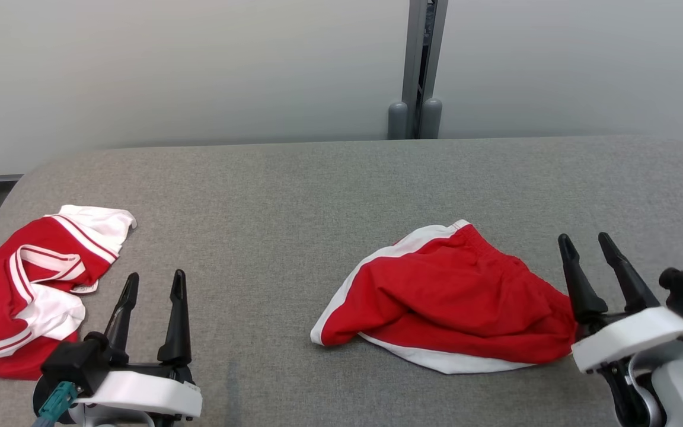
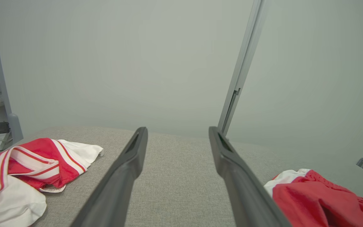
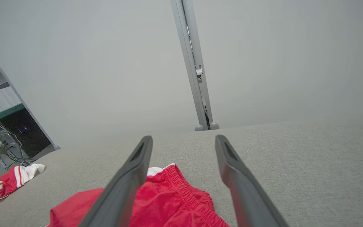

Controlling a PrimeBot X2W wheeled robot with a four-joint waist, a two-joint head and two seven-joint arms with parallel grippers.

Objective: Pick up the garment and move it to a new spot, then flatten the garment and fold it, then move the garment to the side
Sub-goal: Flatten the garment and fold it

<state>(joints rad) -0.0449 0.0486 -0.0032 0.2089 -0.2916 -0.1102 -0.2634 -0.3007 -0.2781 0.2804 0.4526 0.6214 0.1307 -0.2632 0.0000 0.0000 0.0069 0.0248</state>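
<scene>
Right end of the red shorts (image 1: 454, 296) behind the right hand (image 1: 584, 237); striped jersey (image 1: 15, 284) partly past the left edge.

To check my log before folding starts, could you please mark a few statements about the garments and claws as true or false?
1. The left claw and right claw are both open and hold nothing. True.
2. The red shorts lie neatly folded. False: they lie crumpled and unfolded on the grey table.
3. The striped garment lies near the table's left edge, beside the left claw. True.
4. The shorts lie to the left of the striped garment. False: they lie to its right, by the right claw.
</scene>
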